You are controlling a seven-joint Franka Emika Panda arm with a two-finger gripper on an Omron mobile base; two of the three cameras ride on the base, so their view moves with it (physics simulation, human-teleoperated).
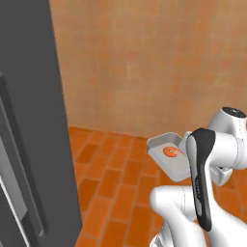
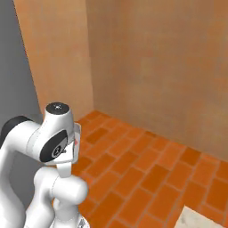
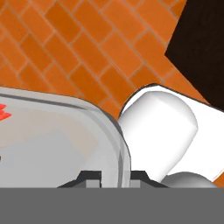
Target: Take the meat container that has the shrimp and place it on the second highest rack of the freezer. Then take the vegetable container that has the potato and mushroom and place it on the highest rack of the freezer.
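The claw [image 3: 114, 177] is pinched tight on the rim of the tray [image 1: 170, 157], its two dark tips straddling the grey wall at one edge, so the tray hangs out from the fingers rather than sitting under them. In the hand view the tray spreads away to the left of the grip, and a scrap of orange shrimp [image 3: 3, 111] shows near its far left side. From the left base view, the shrimp [image 1: 171, 152] lies inside the pale tray, which is carried in the air above the brick floor [image 1: 116, 193], just left of the arm's [image 1: 202, 183] dark-striped link and tilted somewhat toward the camera. What matters for the next move, I'd say, is that the freezer [image 1: 34, 120] stands well off to the left of the tray, a tall grey slab with its long handle [image 1: 14, 193] at the near left edge. No white interior or shelf can be seen from here, so I can't tell whether the door is open. The tray will have to travel left and likely turn to go in on the second highest rack; its load sticks out sideways from the grip, so a swing could tip it
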